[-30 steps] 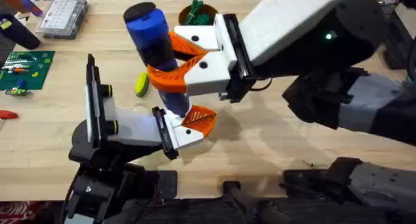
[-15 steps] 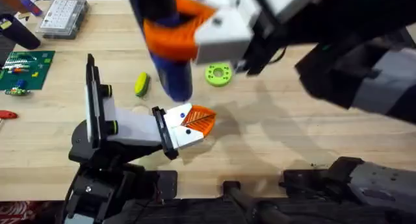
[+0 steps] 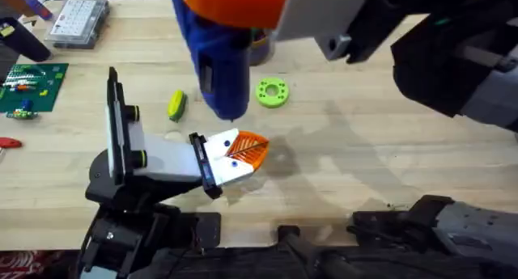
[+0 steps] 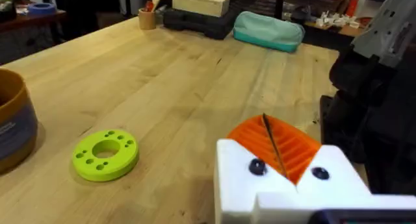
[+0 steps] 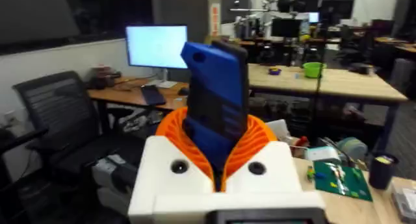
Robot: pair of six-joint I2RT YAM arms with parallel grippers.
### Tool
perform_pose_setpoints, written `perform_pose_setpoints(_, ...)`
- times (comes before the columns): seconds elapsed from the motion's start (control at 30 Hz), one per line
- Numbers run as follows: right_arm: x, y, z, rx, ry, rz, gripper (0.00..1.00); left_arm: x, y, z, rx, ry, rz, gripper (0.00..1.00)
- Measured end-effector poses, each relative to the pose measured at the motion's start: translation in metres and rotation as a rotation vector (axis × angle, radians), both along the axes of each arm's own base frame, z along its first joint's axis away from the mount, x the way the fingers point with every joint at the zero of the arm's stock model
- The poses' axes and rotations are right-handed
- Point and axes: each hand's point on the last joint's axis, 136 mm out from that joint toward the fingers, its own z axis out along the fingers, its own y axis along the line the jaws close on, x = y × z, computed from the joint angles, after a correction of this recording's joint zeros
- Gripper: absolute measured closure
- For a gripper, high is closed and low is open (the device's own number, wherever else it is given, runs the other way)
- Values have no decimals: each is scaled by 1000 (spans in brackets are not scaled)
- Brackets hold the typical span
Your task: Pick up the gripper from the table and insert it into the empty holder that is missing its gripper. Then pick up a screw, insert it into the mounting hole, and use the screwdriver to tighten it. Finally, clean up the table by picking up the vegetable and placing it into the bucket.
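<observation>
My right gripper (image 3: 235,0) hangs high under the overhead camera, shut on the blue screwdriver (image 3: 217,61). The screwdriver's tip points down above my left gripper (image 3: 243,152). In the right wrist view the orange pads (image 5: 260,136) clamp the screwdriver (image 5: 218,97). My left gripper (image 4: 268,146) rests low over the table, shut, its orange ribbed gripper (image 3: 252,150) seated in the white holder (image 3: 225,167). Two dark screw heads (image 4: 257,166) show in the holder's face (image 4: 286,185). The yellow-green vegetable (image 3: 176,105) lies on the table left of the screwdriver. The bucket (image 4: 12,130) stands behind.
A green ring (image 3: 272,93) with holes lies right of the screwdriver, also seen as the ring (image 4: 105,154) in the left wrist view. A clear parts box (image 3: 77,20), a green circuit board (image 3: 32,85) and a red tool (image 3: 8,141) sit at the far left.
My right arm has risen and swung back with the screwdriver, lifting its tip off the left gripper's holder. The green ring is now uncovered. The left arm has stayed still.
</observation>
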Motion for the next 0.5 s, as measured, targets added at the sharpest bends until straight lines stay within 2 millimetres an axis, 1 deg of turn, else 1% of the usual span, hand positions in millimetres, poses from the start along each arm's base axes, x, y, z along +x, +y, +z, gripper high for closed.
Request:
perform_pose_setpoints(0.23, -17, 3, -2, -23, -1, 68, 966, 0, 0, 0, 0, 0, 0, 988)
perform_pose_setpoints(0.37, -19, 3, -3, -24, -9, 75, 967, 0, 0, 0, 0, 0, 0, 988)
perform_pose_setpoints(0.5, -24, -2, -3, 22, -63, 71, 966, 0, 0, 0, 0, 0, 0, 988)
